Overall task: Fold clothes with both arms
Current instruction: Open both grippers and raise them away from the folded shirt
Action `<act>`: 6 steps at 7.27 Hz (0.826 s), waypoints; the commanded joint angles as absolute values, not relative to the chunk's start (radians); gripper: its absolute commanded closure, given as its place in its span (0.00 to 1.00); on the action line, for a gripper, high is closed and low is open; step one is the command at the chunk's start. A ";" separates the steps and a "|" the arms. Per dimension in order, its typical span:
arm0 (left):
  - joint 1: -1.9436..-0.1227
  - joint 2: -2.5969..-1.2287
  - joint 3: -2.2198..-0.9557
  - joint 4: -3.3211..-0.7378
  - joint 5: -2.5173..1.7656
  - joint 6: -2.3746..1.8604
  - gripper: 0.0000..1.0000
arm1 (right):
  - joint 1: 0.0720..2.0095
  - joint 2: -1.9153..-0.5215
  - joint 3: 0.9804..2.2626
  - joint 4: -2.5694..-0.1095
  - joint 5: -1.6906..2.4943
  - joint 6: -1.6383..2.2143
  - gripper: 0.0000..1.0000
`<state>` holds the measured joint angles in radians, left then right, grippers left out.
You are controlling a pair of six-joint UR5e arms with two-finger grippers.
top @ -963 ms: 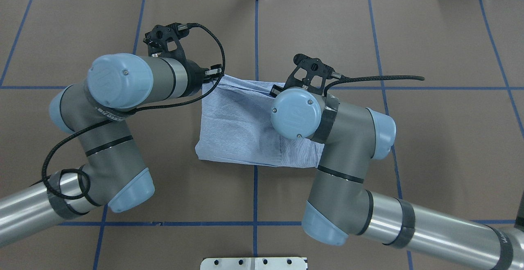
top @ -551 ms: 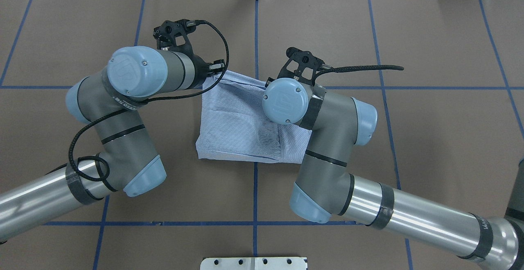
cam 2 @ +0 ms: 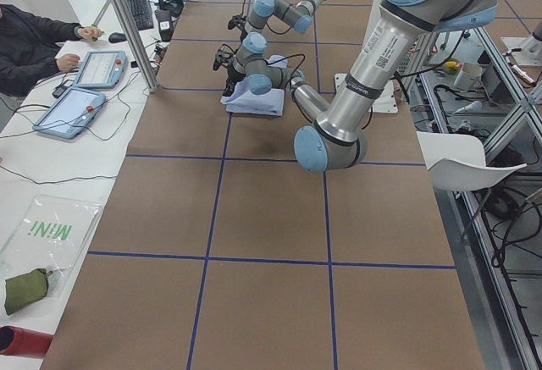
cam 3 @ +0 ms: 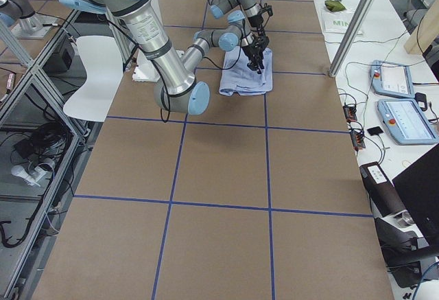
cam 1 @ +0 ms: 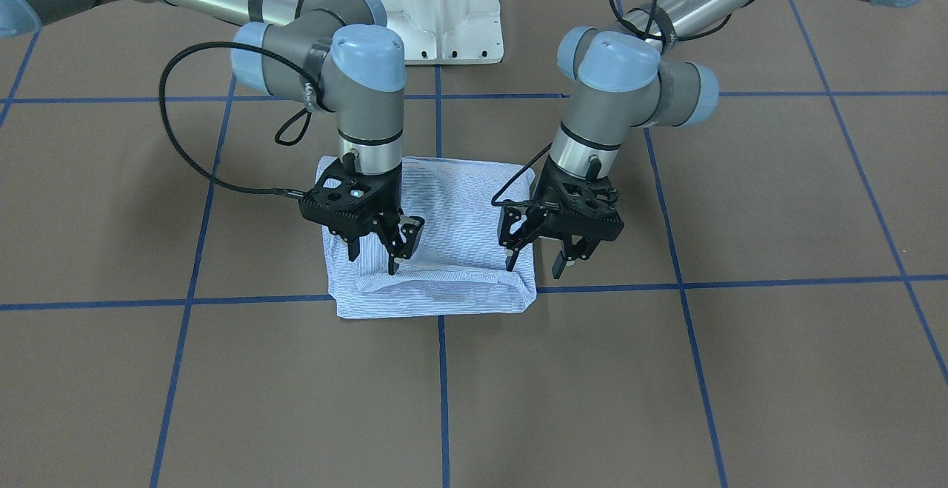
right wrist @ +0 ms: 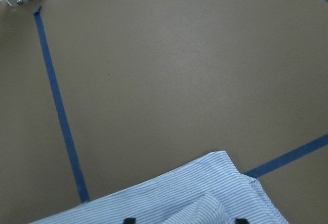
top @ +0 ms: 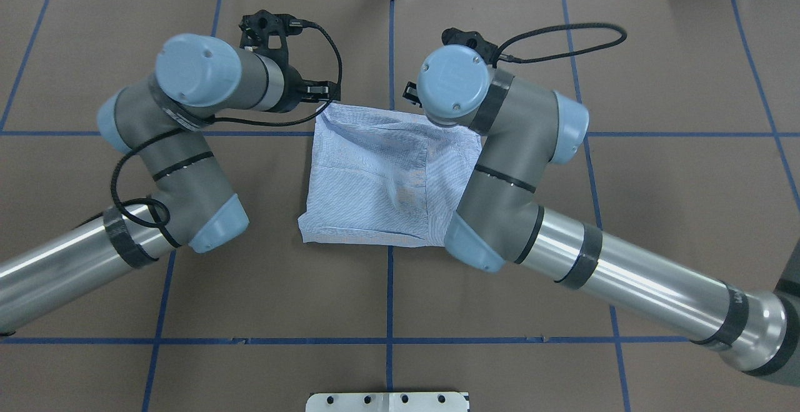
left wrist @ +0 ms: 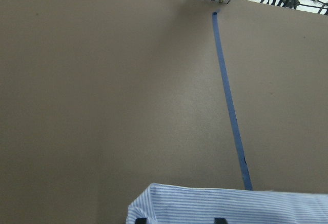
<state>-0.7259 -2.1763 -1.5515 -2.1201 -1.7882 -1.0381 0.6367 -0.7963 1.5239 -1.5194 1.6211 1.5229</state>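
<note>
blue-white striped folded shirt (cam 1: 452,251) centre | black 2-finger left gripper (cam 1: 533,264), right gripper (cam 1: 372,258): both released, empty | risk: fingertip snag unfolds it

Both wrists sit farther out from the robot's base than 1.0 s ago. Shirt (top: 375,174): the far edge, earlier bunched and drawn up to the fingers, now lies flat and squared. Left gripper (cam 1: 533,266) and right gripper (cam 1: 372,260), earlier at the cloth's far corners, now hang above it, jaws spread, holding nothing.
</note>
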 commanded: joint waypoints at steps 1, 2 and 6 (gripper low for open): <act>-0.825 -2.035 -1.710 -2.087 -1.948 -0.828 0.00 | 0.766 -0.880 1.605 -1.561 1.812 1.316 0.00; -0.845 -1.963 -1.827 -2.006 -1.956 -0.752 0.00 | 0.828 -0.972 1.728 -1.633 1.869 1.160 0.00; -1.192 -1.803 -2.065 -1.651 -2.070 -0.119 0.00 | 1.227 -1.364 1.921 -1.756 2.115 0.369 0.00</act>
<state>-1.0510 -1.8373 -2.0422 -1.7345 -2.0164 -0.3525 1.0818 -1.2350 1.8981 -1.7493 2.0323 0.6531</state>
